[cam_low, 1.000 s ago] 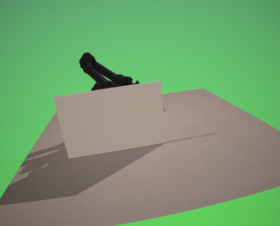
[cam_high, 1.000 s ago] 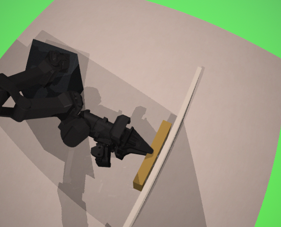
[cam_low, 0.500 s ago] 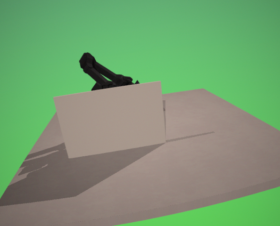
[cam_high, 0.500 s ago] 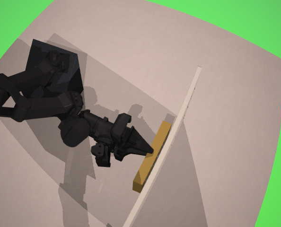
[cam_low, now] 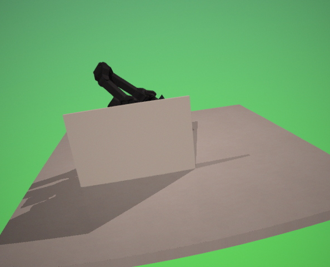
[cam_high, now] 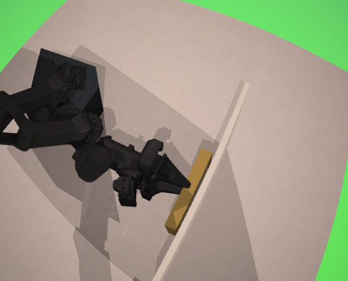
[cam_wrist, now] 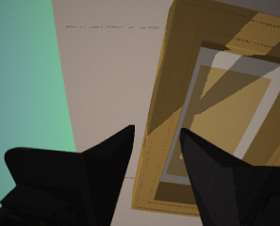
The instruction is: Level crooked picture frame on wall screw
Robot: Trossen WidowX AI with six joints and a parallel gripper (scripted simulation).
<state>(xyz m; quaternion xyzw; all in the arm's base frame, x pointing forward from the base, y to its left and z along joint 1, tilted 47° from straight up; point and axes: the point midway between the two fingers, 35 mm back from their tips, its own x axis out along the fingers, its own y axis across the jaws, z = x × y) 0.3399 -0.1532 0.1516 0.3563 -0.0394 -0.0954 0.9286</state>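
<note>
- The black parallel-jaw gripper (cam_wrist: 156,141) has its jaws apart, straddling the top rail of the ochre wooden picture frame (cam_wrist: 215,108) without squeezing it; it holds nothing.
- The frame hangs flat against the pale beige upright wall panel (cam_high: 228,127), about midway along it, on the arm's side.
- Judged step: the let-go-and-look part of a notch adjustment.
- Next move calls for reading the frame's tilt against the wall panel; if crooked, close on the rail again, lift slightly and shift one notch toward the high side.
- The wrist view alone shows the frame's face and grey mat, skewed in the picture.
- The top view shows only the frame's top edge (cam_high: 189,190) beside the panel.
- The exterior view sees the wall panel's back (cam_low: 130,141); the frame is hidden.
</note>
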